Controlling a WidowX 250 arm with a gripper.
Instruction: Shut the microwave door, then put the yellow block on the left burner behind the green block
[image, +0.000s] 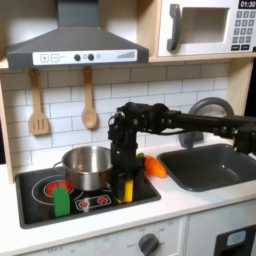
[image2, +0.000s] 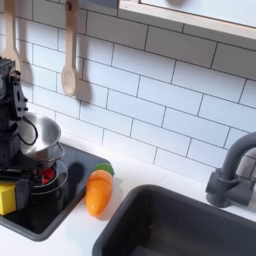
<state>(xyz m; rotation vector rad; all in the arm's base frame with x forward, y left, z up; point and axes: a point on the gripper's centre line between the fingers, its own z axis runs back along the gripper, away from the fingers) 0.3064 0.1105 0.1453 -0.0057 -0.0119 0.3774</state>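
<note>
toy kitchen, two cameras. in the first exterior view the microwave door (image: 199, 28) is sitting in the upper right of the frame, white with a dark window and a grey handle down its left edge, lying flush with the microwave body, so it is reading as shut. the black arm is reaching in from the right edge of the frame across the middle and bending down over the stovetop (image: 40, 205) in the lower left. the claw (image: 126, 187) is pointing straight down at the lower centre of the frame, its fingers standing on either side of the yellow block (image: 127, 189); the block is showing between them, gripped, and whether it is touching the stovetop i cannot tell. the block is sitting at the right-hand part of the stovetop, just right of the red burner marks. the green block (image: 62, 200) is standing upright at the lower left of the frame on the front of the stovetop, apart from the claw. the steel pot (image: 88, 165) is sitting behind it, left of the arm's lower section. the orange carrot (image: 155, 166) is lying on the white table just right of the stovetop, beside the dark sink (image: 205, 165). in the second exterior view the yellow block (image2: 8, 195) is showing at the lower left edge of the frame under the black arm, the carrot (image2: 99, 191) is lying at lower centre, and the sink (image2: 180, 228) is taking the lower right.
</note>
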